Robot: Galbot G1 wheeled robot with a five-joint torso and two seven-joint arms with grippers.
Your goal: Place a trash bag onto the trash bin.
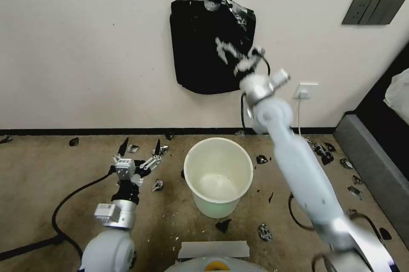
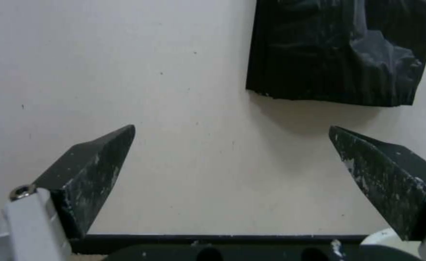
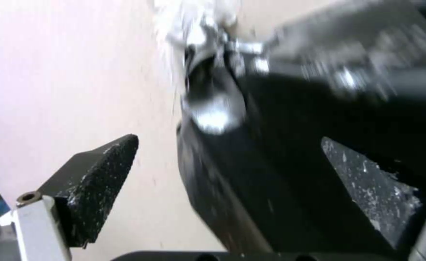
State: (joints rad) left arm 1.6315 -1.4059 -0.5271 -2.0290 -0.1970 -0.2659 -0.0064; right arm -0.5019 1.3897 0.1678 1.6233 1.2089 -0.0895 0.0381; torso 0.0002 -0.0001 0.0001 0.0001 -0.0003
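Trash bin (image 1: 218, 175) stands on the floor between my arms. My right tool (image 1: 232, 56), spread wide, is up at the wall-hung bag stack (image 1: 204, 46); my left tool (image 1: 139, 147) hangs wide beside the bin.

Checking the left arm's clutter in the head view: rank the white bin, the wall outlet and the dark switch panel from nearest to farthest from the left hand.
From the left hand:
1. Trash bin, on the floor just to its right.
2. Wall outlet, low on the wall beyond the bin.
3. Switch panel, high on the wall, far right.
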